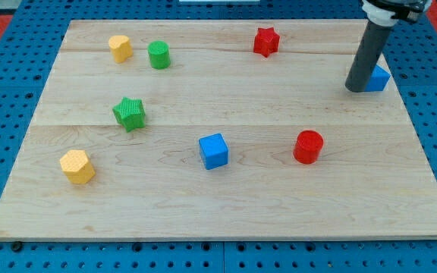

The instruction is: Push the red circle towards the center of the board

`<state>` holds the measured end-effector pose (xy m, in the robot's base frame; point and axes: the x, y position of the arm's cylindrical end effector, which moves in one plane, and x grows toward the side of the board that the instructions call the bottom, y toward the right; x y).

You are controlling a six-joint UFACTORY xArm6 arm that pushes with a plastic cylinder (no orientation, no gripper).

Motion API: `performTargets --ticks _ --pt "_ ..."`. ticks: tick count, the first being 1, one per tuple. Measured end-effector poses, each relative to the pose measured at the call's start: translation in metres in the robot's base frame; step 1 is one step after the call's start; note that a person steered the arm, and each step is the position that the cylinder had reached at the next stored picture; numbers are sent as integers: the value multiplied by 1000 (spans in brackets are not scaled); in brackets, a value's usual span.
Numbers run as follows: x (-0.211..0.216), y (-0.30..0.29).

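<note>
1. Your red circle (308, 146) sits right of the board's middle, toward the view's bottom. It's a short ribbed cylinder standing on its flat end, nothing touching it. There's bare wood on every side of it, and the stretch toward the view's left runs open until the blue cube (214, 150).
2. That blue cube is the nearest neighbour, roughly level with the circle and well apart from it.
3. My tip (354, 88) is up near the view's top right, well apart from the red circle, touching or just beside a blue block (378, 79) that the rod half hides (can't make out its shape). There are no fingers on this rig, just the plain dark rod, so nothing is spread or pinched.
4. The red star (265, 41) sits near the top edge, right of centre.
5. On the view's left: a green star (130, 113) mid-height, a green cylinder (158, 54) and a yellow block (120, 48) close together near the top, and another yellow block (77, 166) near the bottom-left corner. Only the lower yellow looks faceted.
6. The board (226, 216) is pale wood planks with visible grain, sitting on a blue pegboard (6, 98) full of holes. All blocks look like ribbed plastic. No writing anywhere you can read.
</note>
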<state>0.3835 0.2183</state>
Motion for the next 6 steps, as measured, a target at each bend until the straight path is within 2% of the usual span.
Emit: performTargets --ticks 1,2,3,4,5,6 --pt "21 36" --pt "51 44" --pt "99 38" --pt "147 -46" --pt "148 -82" --pt "101 -73"
